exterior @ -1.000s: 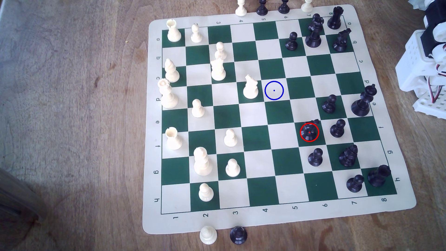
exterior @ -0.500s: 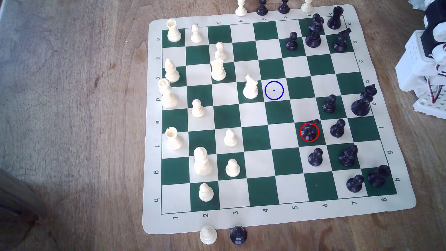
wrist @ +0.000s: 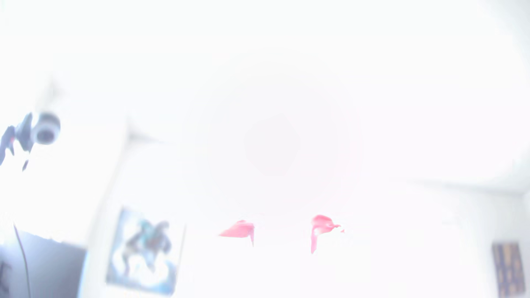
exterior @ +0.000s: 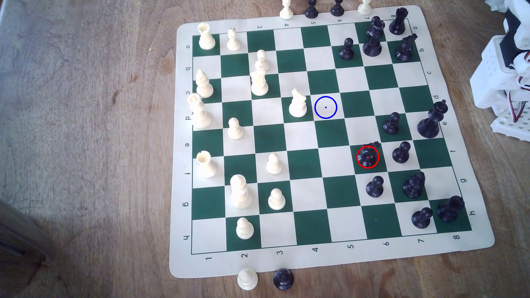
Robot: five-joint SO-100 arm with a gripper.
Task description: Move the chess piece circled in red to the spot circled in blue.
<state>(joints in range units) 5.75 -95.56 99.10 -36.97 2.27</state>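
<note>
The chess piece, a black knight (exterior: 368, 156), stands upright inside the red ring on a dark green square toward the exterior view's right. The spot (exterior: 325, 107), a cream square with a blue ring and dot, is bare and lies up and to the left of the knight. At the exterior view's right edge I see the white arm base (exterior: 504, 80), well off the board. The wrist view is washed out white, with two blurred pink shapes (wrist: 238, 230) low in it. Whether they are gripper fingers is unclear.
A cream-white knight (exterior: 297, 106) stands on the square just left of the spot. Black pawns (exterior: 401, 153) (exterior: 375, 186) (exterior: 391, 123) stand close to the black knight on its right and below it. The roll-up board (exterior: 183, 172) lies on a wooden table, with captured pieces (exterior: 247, 279) beyond its edges.
The arm parts at the exterior view's upper right edge have shifted slightly. No chess piece has moved.
</note>
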